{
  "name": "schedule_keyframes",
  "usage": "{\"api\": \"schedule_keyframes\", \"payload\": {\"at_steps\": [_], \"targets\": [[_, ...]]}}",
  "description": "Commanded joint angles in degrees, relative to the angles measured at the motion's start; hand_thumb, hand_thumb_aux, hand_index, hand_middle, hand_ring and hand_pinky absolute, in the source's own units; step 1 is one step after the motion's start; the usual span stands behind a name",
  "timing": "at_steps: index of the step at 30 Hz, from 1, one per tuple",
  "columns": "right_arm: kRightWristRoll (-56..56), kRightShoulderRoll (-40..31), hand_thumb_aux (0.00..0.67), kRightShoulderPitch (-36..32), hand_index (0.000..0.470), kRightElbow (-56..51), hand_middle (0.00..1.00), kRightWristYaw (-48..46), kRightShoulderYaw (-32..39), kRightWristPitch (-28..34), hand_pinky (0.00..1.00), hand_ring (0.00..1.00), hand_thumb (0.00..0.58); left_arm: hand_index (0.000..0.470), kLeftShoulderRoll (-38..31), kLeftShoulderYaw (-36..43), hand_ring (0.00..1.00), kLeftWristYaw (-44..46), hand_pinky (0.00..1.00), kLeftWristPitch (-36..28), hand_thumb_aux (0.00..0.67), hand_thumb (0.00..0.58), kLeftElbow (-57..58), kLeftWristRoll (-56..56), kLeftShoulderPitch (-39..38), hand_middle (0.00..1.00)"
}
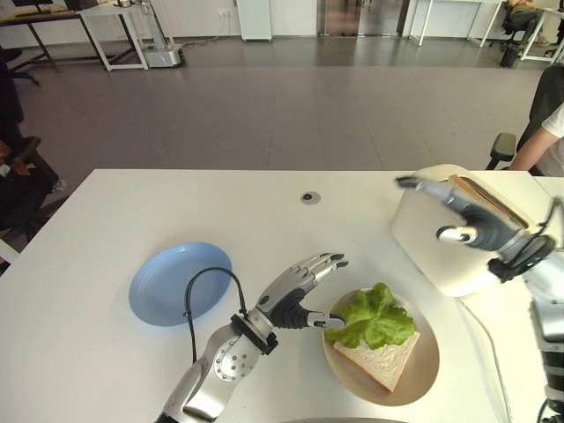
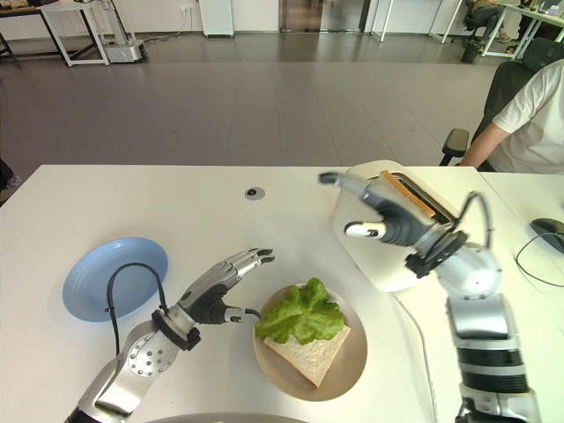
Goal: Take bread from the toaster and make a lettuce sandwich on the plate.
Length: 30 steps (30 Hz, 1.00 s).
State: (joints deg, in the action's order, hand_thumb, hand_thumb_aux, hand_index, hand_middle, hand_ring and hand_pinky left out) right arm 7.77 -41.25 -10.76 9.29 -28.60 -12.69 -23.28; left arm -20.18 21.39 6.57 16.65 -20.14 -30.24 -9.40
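Note:
A tan plate (image 1: 423, 370) at the front right holds a slice of white bread (image 1: 388, 359) with a green lettuce leaf (image 1: 374, 319) lying on top. My left hand (image 1: 295, 295) rests just left of the plate, fingers stretched out and holding nothing, a fingertip close to the lettuce's edge. A cream toaster (image 1: 423, 238) stands at the right, with a browned slice of bread (image 2: 407, 194) sticking out of its slot. My right hand (image 1: 467, 220) hovers over the toaster top, fingers spread, beside that slice without gripping it.
An empty blue plate (image 1: 167, 286) lies at the front left. A small round grommet (image 1: 310, 197) sits in the table's middle rear. A cable (image 2: 542, 251) and a dark object (image 2: 551, 231) lie at the far right. A seated person is beyond the table's right corner.

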Motion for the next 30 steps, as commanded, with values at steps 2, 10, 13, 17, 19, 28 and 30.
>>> {"api": "schedule_keyframes", "payload": {"at_steps": [2,10,13,17,19,28,30], "targets": [[9.38,-5.69,0.0,-0.7,0.0,-8.38,0.0,7.93,-5.23,-3.04,0.0,0.0,0.0,0.068,0.63,2.62,0.0,-0.59,0.0,0.78,0.097,0.156,2.78,-4.23,-1.26,0.0],[18.64,-8.77,0.0,-0.64,0.0,-18.71,0.0,16.2,-1.49,-5.08,0.0,0.0,0.0,0.057,3.5,10.93,0.0,-0.88,0.0,-1.16,0.081,0.132,4.5,-20.07,1.56,0.0],[18.11,-8.58,0.0,-0.8,0.0,-19.29,0.0,16.6,0.14,-5.62,0.0,0.0,0.0,0.083,3.48,12.36,0.0,-1.13,0.0,-1.96,0.118,0.187,4.43,-24.26,1.8,0.0],[16.58,-8.33,0.0,-0.55,0.0,-18.9,0.0,16.11,1.64,-5.77,0.0,0.0,0.0,0.135,3.36,12.66,0.0,-0.96,0.0,-3.07,0.192,0.285,4.54,-26.56,1.47,0.0],[15.91,-8.12,0.0,-0.37,0.0,-18.6,0.0,15.88,2.29,-5.83,0.0,0.0,0.0,0.216,3.19,12.74,0.0,-1.11,0.0,-3.41,0.307,0.41,5.07,-27.31,1.55,0.0],[14.01,-7.96,0.0,-0.15,0.0,-17.69,0.0,15.15,4.0,-5.64,0.0,0.0,0.0,0.288,3.41,13.33,0.0,-2.02,0.0,-3.86,0.41,0.493,7.09,-28.24,2.18,0.0],[13.61,-7.97,0.0,-0.15,0.0,-17.62,0.0,14.91,4.16,-5.56,0.0,0.0,0.0,0.26,3.39,13.37,0.0,-2.37,0.0,-3.8,0.37,0.464,7.37,-27.98,2.25,0.0]]}}
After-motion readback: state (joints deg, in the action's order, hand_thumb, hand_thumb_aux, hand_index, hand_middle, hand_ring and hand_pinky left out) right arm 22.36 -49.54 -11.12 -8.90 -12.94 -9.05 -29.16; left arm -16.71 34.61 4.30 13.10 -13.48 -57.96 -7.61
